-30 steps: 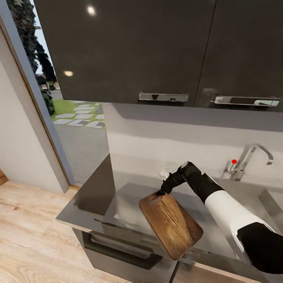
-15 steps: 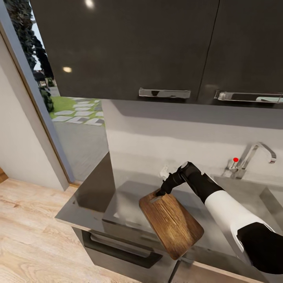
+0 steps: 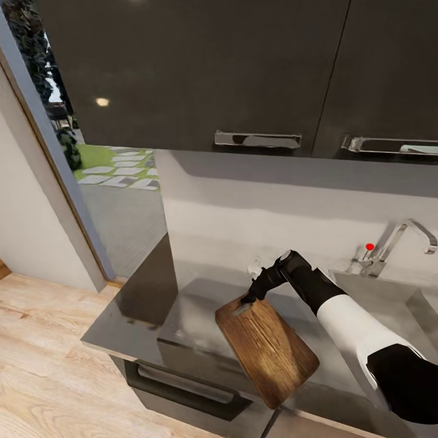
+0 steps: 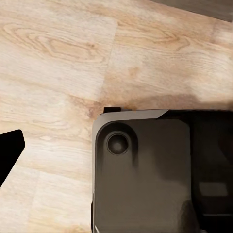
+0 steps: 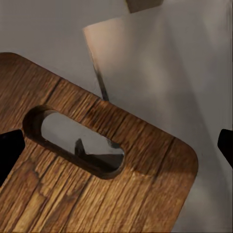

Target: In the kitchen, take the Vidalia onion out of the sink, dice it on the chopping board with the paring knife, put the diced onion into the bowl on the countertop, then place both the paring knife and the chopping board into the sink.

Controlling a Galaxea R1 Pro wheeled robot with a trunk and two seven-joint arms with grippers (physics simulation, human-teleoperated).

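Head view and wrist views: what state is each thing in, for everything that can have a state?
Chopping board: lying on the countertop, slot end under the right pincer.
Right pincer: open, fingertips wide apart.
Left pincer: one fingertip over the wood floor; open or shut unclear.
Upper cabinet doors: closed.
Tap: no water running.
Drawer: closed.

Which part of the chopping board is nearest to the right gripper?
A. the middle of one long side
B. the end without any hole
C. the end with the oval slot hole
C: in the head view the right gripper sits at the chopping board's slotted end, and the right wrist view shows the slot close up.
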